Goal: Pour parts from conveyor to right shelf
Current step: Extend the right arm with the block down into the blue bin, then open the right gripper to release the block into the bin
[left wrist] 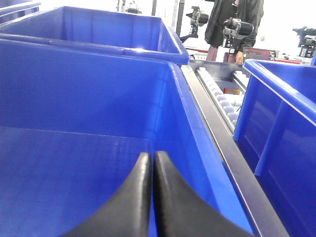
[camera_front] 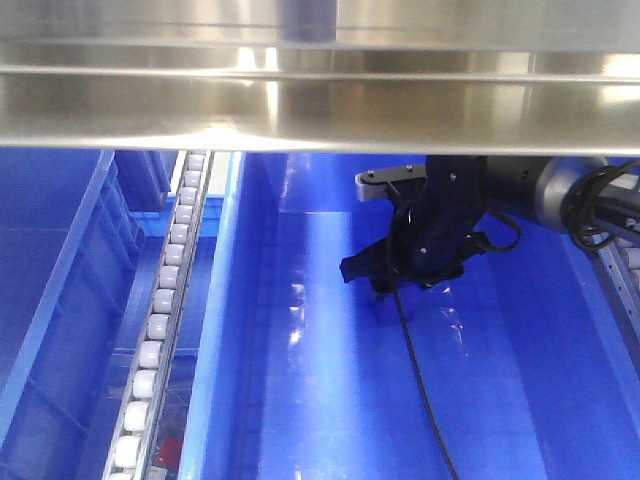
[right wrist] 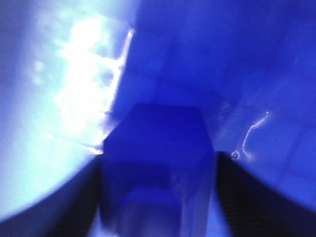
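right gripper down in the tub, block between open fingers

no readable writing anywhere. right gripper (camera_front: 412, 268) sits inside a big blue tub (camera_front: 300, 400) on the steel roller shelf (camera_front: 165, 300), open around the blue block (right wrist: 157, 163). left gripper (left wrist: 152, 163) fingers pressed together over another tub (left wrist: 89, 98).

The stainless steel shelf (camera_front: 320, 110) carries tracks of small white rollers (camera_front: 165, 290). Large deep blue plastic tubs (camera_front: 300, 400) sit on them.
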Available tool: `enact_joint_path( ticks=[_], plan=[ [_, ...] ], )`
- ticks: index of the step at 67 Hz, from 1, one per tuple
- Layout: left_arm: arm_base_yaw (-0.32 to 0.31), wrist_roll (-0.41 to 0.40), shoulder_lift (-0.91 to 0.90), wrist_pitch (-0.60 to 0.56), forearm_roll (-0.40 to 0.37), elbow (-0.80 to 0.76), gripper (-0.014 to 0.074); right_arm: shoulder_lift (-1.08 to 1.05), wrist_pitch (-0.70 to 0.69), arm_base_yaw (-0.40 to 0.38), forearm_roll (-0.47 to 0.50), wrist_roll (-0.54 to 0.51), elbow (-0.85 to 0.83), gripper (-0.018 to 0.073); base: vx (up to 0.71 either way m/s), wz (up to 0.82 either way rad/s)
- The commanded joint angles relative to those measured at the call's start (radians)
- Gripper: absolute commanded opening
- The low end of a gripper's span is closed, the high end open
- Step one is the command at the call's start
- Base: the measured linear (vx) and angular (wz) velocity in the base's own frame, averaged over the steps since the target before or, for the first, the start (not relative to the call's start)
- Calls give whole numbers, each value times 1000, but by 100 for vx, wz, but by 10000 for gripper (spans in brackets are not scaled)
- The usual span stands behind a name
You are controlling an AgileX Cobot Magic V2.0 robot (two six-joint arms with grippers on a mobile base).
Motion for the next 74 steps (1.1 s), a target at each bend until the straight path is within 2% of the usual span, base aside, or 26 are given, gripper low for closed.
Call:
enact_joint_path(
  ticks=[1, 7, 26, 48, 74],
  plan=[
    [-5, -4, -8, -75, -9, 22, -6, -46, -45, 0, -10, -1, -28, 622, 0, 0],
    [-5, -4, -8, -75, -9, 22, -6, -56, -70, 0, -23, -2, -28, 651, 0, 0],
    [-5, -4, -8, -75, -9, 22, -6, -170, -189, 0, -71, -8, 21, 626, 0, 0],
    [-5, -4, -8, -75, -9, 22, -6, -470, -523, 0, -66, -59, 354, 568, 0, 0],
    [-5, -4, -8, -75, -9, 22, -6, -878, -600, 0, -56, -89, 626, 561, 0, 0]
  ],
)
